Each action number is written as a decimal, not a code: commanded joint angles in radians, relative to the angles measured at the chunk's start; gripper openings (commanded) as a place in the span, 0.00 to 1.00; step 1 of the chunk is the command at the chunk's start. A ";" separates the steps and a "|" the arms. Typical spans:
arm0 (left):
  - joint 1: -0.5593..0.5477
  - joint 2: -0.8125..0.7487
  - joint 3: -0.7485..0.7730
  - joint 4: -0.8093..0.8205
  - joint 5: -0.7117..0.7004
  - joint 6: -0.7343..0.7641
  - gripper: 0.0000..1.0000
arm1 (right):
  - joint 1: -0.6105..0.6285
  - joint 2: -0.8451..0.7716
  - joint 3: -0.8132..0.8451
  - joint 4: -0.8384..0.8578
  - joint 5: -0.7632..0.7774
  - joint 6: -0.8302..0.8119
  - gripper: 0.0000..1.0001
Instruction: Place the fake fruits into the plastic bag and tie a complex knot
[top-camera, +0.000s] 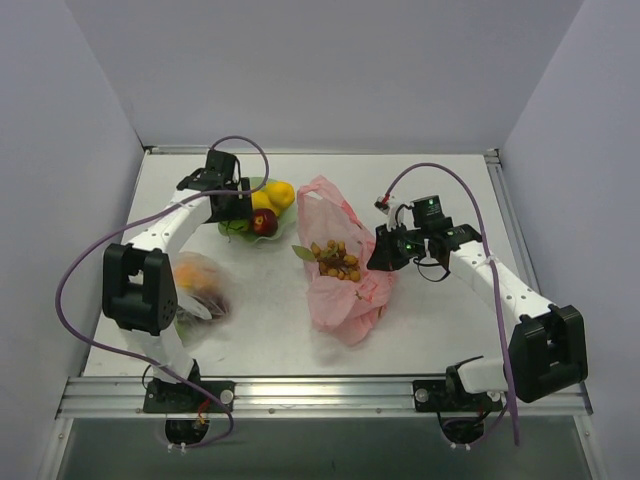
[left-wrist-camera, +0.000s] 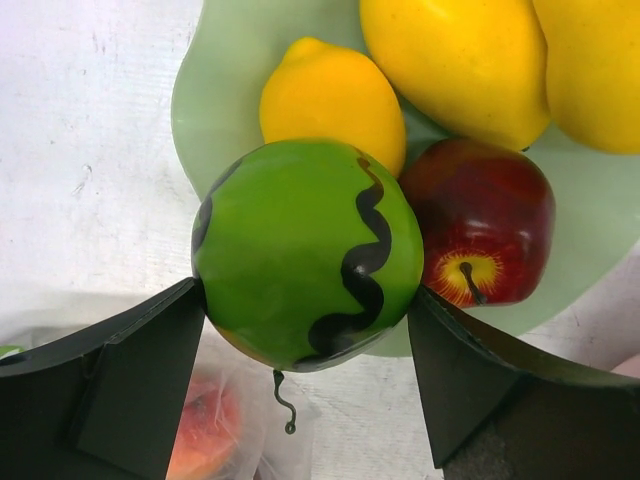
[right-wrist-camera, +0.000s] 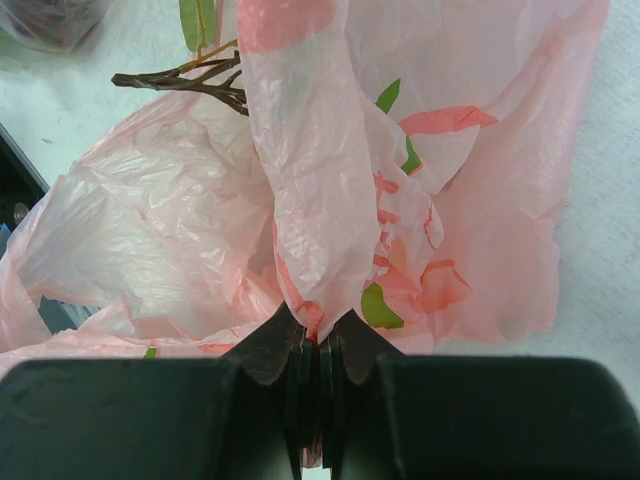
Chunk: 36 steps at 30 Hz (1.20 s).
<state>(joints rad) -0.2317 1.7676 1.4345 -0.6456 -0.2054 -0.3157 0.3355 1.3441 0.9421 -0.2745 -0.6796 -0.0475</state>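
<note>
The left hand (left-wrist-camera: 310, 335) is spread wide around a green watermelon (left-wrist-camera: 305, 265), a round fruit with wavy black stripes. One dark finger (left-wrist-camera: 140, 375) presses each flank, so the fruit is gripped between them, over the near rim of a pale green plate (left-wrist-camera: 215, 85). It cannot be told whether the watermelon is lifted or rests on the plate. Just behind it on the plate a red apple (left-wrist-camera: 480, 235) touches its right side, a yellow-orange lemon (left-wrist-camera: 330, 100) sits just beyond, and larger yellow fruits (left-wrist-camera: 455, 60) lie farther back. The right hand (right-wrist-camera: 312, 345) is pinched tight on a gathered fold of the pink plastic bag (top-camera: 345, 270), which lies crumpled on the white tabletop (top-camera: 440, 180) between the two arms, its fold rising from the jaws. A brown grape bunch (top-camera: 338, 260) with a green leaf lies on the bag's middle; whether it is inside the mouth or on top is unclear. A clear bag of fruit (top-camera: 200, 285) lies near the left arm, apart from the plate.
</note>
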 joint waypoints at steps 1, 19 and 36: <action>0.005 -0.051 0.040 0.020 0.027 -0.005 0.76 | 0.004 -0.022 0.009 -0.026 -0.006 -0.012 0.00; -0.438 -0.335 -0.209 0.478 0.469 0.093 0.77 | -0.088 -0.017 0.032 -0.014 -0.089 0.035 0.00; -0.486 -0.118 -0.036 0.558 0.412 0.236 0.97 | -0.138 0.009 0.035 -0.015 -0.112 0.017 0.00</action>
<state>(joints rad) -0.7174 1.7542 1.3251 -0.0937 0.1749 -0.1532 0.2066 1.3468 0.9424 -0.2745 -0.7696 -0.0181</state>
